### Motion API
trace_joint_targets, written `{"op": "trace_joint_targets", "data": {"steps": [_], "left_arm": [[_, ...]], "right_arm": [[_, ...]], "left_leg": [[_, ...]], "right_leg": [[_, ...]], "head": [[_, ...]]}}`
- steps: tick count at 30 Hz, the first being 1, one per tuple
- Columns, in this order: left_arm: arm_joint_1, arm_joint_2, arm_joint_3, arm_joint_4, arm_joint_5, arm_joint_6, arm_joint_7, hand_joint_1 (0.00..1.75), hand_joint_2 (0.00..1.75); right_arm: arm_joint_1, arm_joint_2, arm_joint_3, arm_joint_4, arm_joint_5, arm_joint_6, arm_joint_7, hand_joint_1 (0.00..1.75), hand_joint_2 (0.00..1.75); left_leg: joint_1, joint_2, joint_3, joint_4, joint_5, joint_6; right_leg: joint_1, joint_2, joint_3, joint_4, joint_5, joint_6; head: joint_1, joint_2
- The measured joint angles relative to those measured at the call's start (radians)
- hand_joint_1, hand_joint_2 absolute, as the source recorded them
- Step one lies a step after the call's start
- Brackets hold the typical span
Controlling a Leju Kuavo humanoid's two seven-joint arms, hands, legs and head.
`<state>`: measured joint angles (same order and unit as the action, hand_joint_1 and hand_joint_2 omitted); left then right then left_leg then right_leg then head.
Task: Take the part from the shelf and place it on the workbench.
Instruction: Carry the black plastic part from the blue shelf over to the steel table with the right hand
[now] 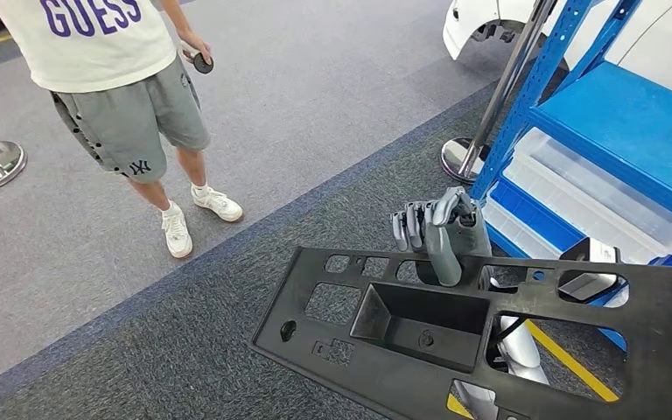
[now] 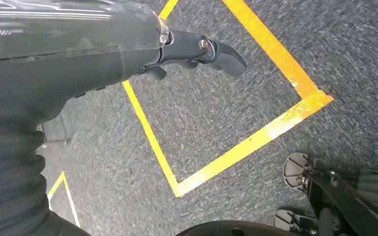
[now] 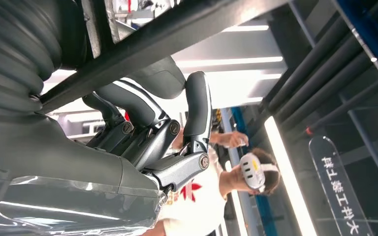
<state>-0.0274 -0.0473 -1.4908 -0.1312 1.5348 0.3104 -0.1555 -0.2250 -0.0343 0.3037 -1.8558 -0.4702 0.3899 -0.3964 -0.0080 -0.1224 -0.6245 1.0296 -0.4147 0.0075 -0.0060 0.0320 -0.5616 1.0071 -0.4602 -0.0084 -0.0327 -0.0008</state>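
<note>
Person in a white shirt and grey shorts stands on the carpet at the left, well apart from the robot. Centre: the black panel, the part, is off the shelf and carried flat, the right hand gripping its far edge with fingers curled over. The left hand hangs above the floor's yellow tape, holding nothing, fingers loosely bent. Right: the blue shelf. Judged stage: pickup done, placing on the workbench remains.

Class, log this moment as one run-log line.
right hand: holds panel | left hand: hangs over floor, holds nothing | shelf: beside | workbench: unseen
</note>
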Motion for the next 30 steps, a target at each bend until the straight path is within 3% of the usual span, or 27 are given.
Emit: {"op": "trace_joint_targets", "data": {"steps": [1,3,5,6,7,9,10,12,14,16,18,20,21,22,23,25,26,28,30], "left_arm": [[0.001,0.0,0.0,0.0,-0.001,0.0,0.0,0.0,1.75],[0.002,0.002,0.0,0.0,-0.003,-0.001,0.001,0.0,1.75],[0.0,0.002,0.0,0.0,-0.004,-0.001,0.001,0.0,1.75],[-0.001,0.003,0.0,0.0,-0.004,-0.001,0.002,0.0,1.75],[0.0,0.003,0.0,0.0,-0.003,0.0,0.003,0.0,1.75],[0.007,0.003,0.0,0.0,-0.002,0.004,0.009,0.0,1.75],[0.011,0.003,0.0,0.0,-0.001,0.005,0.012,0.0,1.75],[0.016,0.003,0.0,0.0,0.002,0.008,0.016,0.0,1.75],[0.014,0.003,0.0,0.0,0.004,0.01,0.017,0.0,1.75],[0.012,0.002,0.0,0.0,0.004,0.011,0.017,0.0,1.75],[0.01,0.002,0.0,0.0,0.004,0.011,0.017,0.0,1.75],[0.008,0.002,0.0,0.0,0.004,0.011,0.018,0.0,1.75],[0.007,0.002,0.0,0.0,0.004,0.011,0.018,0.0,1.75],[0.005,0.002,0.0,0.0,0.004,0.011,0.018,0.0,1.75],[0.004,0.002,0.0,0.0,0.004,0.011,0.017,0.0,1.75],[0.002,0.0,0.0,0.0,0.004,0.01,0.014,0.0,1.75],[0.001,-0.001,0.0,0.0,0.004,0.009,0.011,0.0,1.75],[0.0,-0.002,0.0,0.0,0.004,0.008,0.004,0.0,1.75],[0.0,0.0,0.0,0.0,0.003,0.007,0.0,0.0,1.75]], "right_arm": [[0.0,0.0,0.0,0.001,0.0,0.002,-0.002,1.75,1.75],[0.003,0.0,0.0,0.005,-0.001,0.005,-0.006,1.75,1.75],[0.008,0.0,-0.001,0.011,-0.001,0.007,-0.008,1.75,1.75],[0.009,0.0,-0.001,0.015,-0.001,0.008,-0.01,1.75,1.75],[0.01,0.0,-0.001,0.018,-0.001,0.009,-0.011,1.75,1.75],[0.008,0.0,0.0,0.024,-0.001,0.012,-0.012,1.75,1.75],[0.006,0.0,-0.001,0.025,-0.001,0.014,-0.012,1.75,1.75],[0.002,0.0,0.0,0.026,0.0,0.02,-0.013,1.75,1.75],[-0.001,0.002,0.0,0.027,0.0,0.023,-0.013,1.75,1.75],[-0.001,0.003,0.001,0.027,0.001,0.024,-0.013,1.75,1.75],[0.001,0.003,0.001,0.027,0.003,0.024,-0.013,1.75,1.75],[0.006,0.003,0.001,0.027,0.003,0.022,-0.013,1.75,1.75],[0.008,0.003,0.001,0.027,0.004,0.022,-0.013,1.75,1.75],[0.01,0.003,0.001,0.027,0.004,0.022,-0.013,1.75,1.75],[0.011,0.003,0.001,0.027,0.004,0.022,-0.013,1.75,1.75],[0.011,0.004,0.001,0.026,0.007,0.022,-0.013,1.75,1.75],[0.012,0.004,0.001,0.025,0.008,0.021,-0.013,1.75,1.75],[0.013,0.005,0.001,0.023,0.012,0.02,-0.013,1.75,1.75],[0.014,0.008,0.001,0.02,0.019,0.018,-0.014,1.75,1.75]], "left_leg": [[-0.002,0.022,-0.014,0.029,-0.019,-0.004],[-0.002,0.069,-0.07,0.146,-0.083,-0.012],[0.002,0.086,-0.124,0.258,-0.125,-0.019],[0.005,0.09,-0.131,0.272,-0.122,-0.022],[0.007,0.095,-0.114,0.24,-0.099,-0.024],[0.009,0.121,-0.041,0.105,-0.041,-0.025],[0.008,0.135,-0.007,0.042,-0.02,-0.02],[0.005,0.148,0.022,-0.014,-0.009,-0.005],[0.004,0.128,0.02,-0.015,-0.005,0.009],[0.005,0.114,0.021,-0.02,-0.001,0.02],[0.006,0.1,0.021,-0.023,0.002,0.028],[0.003,0.083,0.019,-0.022,0.004,0.032],[0.001,0.073,0.018,-0.021,0.004,0.033],[0.0,0.061,0.017,-0.021,0.004,0.034],[0.0,0.049,0.017,-0.019,0.005,0.033],[-0.001,0.026,0.017,-0.016,0.006,0.03],[-0.001,0.016,0.015,-0.014,0.007,0.027],[0.001,-0.001,0.011,-0.014,0.011,0.017],[0.001,-0.01,0.007,-0.016,0.013,0.007]], "right_leg": [[-0.002,-0.012,0.003,-0.007,0.004,-0.005],[-0.002,-0.034,0.006,-0.013,0.006,-0.01],[0.0,-0.058,0.005,-0.012,0.005,-0.011],[0.0,-0.07,0.005,-0.012,0.004,-0.01],[0.0,-0.08,0.006,-0.011,0.003,-0.008],[0.001,-0.096,0.009,-0.009,-0.002,-0.003],[0.003,-0.103,0.01,-0.007,-0.005,0.002],[0.007,-0.113,0.012,-0.004,-0.011,0.013],[0.006,-0.123,0.014,-0.003,-0.014,0.024],[0.001,-0.097,0.006,0.024,-0.036,0.035],[-0.002,-0.054,-0.04,0.128,-0.096,0.041],[-0.002,-0.04,-0.108,0.261,-0.149,0.04],[-0.001,-0.038,-0.126,0.292,-0.151,0.038],[0.0,-0.036,-0.124,0.282,-0.132,0.034],[0.001,-0.031,-0.104,0.235,-0.1,0.029],[0.004,0.007,-0.036,0.092,-0.032,0.017],[0.005,0.023,-0.014,0.042,-0.015,0.014],[0.008,0.034,0.0,0.007,-0.01,0.012],[0.006,0.013,0.002,-0.001,-0.003,0.005]], "head": [[0.0,0.0],[0.0,0.0],[0.0,0.0],[0.0,0.0],[0.0,0.0],[0.0,0.0],[0.0,0.0],[0.0,0.0],[0.0,0.0],[0.0,0.0],[0.0,0.0],[0.0,0.0],[0.0,0.0],[0.0,0.0],[0.0,0.0],[0.0,0.0],[0.0,0.0],[0.0,0.0],[0.0,0.0]]}}
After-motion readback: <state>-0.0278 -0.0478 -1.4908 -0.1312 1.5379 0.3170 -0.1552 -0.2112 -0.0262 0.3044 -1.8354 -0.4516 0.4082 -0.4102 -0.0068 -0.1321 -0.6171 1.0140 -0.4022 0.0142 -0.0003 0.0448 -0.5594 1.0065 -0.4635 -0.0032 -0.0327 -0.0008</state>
